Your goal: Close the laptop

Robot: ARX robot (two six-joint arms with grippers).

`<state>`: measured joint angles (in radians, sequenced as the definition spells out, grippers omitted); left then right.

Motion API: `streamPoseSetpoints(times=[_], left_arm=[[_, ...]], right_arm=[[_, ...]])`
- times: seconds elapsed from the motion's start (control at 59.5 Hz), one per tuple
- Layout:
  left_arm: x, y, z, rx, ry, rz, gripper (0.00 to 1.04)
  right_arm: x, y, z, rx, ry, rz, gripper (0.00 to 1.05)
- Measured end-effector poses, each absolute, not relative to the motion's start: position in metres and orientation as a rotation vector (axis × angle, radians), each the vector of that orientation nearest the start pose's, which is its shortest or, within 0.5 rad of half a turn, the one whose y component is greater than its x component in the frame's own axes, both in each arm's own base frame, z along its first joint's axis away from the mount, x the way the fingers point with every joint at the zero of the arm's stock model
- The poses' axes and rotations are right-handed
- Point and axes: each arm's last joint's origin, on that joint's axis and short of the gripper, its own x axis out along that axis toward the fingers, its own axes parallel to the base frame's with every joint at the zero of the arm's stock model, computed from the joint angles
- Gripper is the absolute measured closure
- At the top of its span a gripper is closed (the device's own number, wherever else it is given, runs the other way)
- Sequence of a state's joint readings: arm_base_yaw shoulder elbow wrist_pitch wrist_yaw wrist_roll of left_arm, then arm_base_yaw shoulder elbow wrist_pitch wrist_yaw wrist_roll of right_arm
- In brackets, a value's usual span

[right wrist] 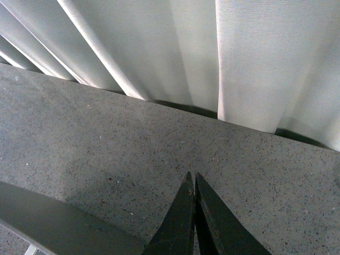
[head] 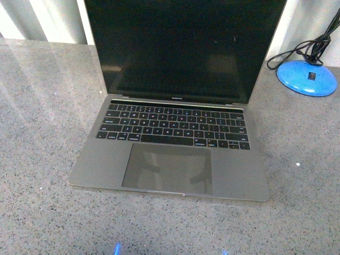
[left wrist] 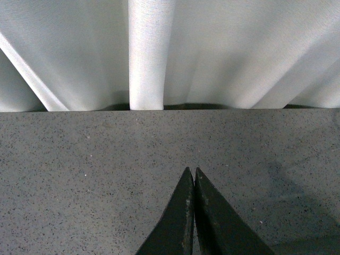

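The laptop (head: 175, 133) lies open in the middle of the grey speckled table (head: 42, 133) in the front view, its base flat and facing us. Its black screen (head: 180, 48) stands up at the far side, leaning slightly back. The black keys (head: 175, 126) sit just below the hinge and the large trackpad (head: 169, 169) lies nearest to us. To the right and further back, close to the laptop, a round blue base (head: 306, 78) rests on the table with a black cable (head: 303, 50) looped behind it. A white curtain (head: 48, 21) hangs behind the table.

In the left wrist view we see the left gripper (left wrist: 193, 172) with its dark fingers pressed together, holding nothing, above bare table in front of the curtain folds.

In the right wrist view the right gripper (right wrist: 192, 178) is likewise closed and empty over the table. A smooth grey slab with a rounded corner (right wrist: 53, 223) shows beside it; we cannot tell whether it is part of the laptop
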<state>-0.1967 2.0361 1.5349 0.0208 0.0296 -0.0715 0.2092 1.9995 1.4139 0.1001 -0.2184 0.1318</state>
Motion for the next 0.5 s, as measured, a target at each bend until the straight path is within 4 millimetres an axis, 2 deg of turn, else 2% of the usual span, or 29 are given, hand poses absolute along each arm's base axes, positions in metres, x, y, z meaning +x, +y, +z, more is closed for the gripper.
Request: streamPoseSetpoints(times=[0.504], left_arm=[[0.459, -0.092, 0.232, -0.006, 0.518, -0.213, 1.01]], right_arm=[[0.419, 0.104, 0.210, 0.148, 0.521, 0.380, 1.04]])
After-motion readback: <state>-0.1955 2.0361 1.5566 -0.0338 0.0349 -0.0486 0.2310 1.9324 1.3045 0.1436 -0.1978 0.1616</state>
